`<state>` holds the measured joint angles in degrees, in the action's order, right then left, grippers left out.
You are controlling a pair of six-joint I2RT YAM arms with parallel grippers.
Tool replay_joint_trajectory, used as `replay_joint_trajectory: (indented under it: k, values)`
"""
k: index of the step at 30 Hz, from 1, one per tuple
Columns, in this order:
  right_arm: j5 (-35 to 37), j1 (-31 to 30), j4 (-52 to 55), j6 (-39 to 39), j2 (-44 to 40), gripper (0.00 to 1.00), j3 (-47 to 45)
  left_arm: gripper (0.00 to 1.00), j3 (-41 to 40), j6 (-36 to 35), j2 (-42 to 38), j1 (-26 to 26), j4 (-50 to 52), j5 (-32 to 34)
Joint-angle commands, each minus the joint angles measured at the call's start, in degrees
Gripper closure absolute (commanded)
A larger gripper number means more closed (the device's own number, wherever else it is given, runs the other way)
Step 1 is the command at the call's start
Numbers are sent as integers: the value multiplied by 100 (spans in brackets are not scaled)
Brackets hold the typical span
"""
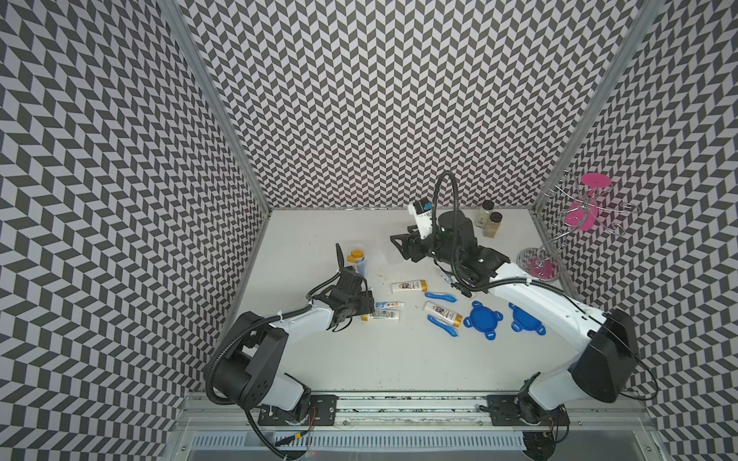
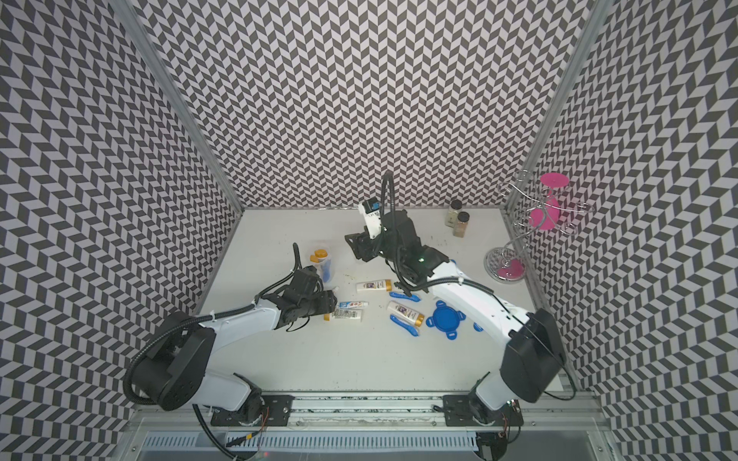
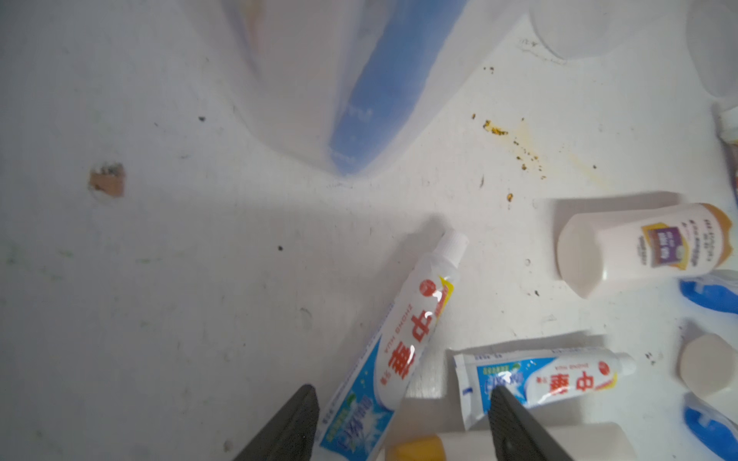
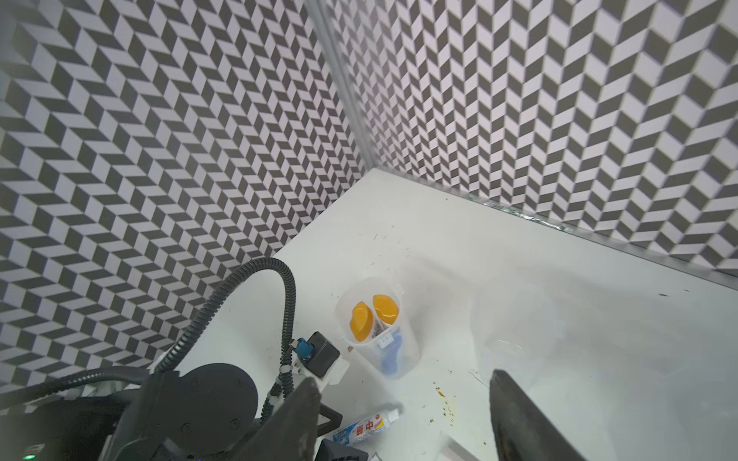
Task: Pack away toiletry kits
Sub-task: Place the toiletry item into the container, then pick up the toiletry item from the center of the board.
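Arms: left arm (image 1: 307,317), right arm (image 1: 535,297), white moulded shells with black drum-shaped joints (image 1: 259,371).
Black ribbed hose (image 1: 217,365) looped along each arm, fixed by white ties.
Black base plates (image 1: 321,411) with silver screws, thin red wires beside them.
Black wrist camera (image 1: 419,207) with blue plug on a white bracket.
Pincers: left pincer (image 3: 401,389), right pincer (image 4: 402,375), each with two flat black tapering fingers.
Small green light (image 2: 419,260) on the right forearm.

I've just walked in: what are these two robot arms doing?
They are packing toiletry kits. The left claw straddles a white-blue toothpaste tube, jaws open. The right claw hangs open and empty, facing a clear plastic cup holding two gold-capped tubes and a blue toothbrush. Two blue four-tab lids lie loose.
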<state>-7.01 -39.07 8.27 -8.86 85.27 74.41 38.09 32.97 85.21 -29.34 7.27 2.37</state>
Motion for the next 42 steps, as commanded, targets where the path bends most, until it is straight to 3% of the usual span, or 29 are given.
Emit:
replay_joint_trajectory:
  k: [1,8,23,27,35,42]
  values:
    - [144,-39,171,-114,-443,33,-266,29,290,-162,202,-165,-21,833]
    - [191,69,216,-224,-1015,33,-724,37,451,-308,691,-570,186,1322]
    - [169,289,257,-594,-1926,33,-1521,85,518,-212,843,-1051,774,1479]
    - [-29,344,398,-867,-2218,32,-1894,99,571,-291,308,-1064,946,1244]
    - [-1258,383,267,-1306,-2035,27,-2607,100,469,-464,-1568,-1213,1089,518]
    - [-3203,385,-1096,-1843,-1248,26,-2843,100,-97,-551,-3070,-1287,656,-184]
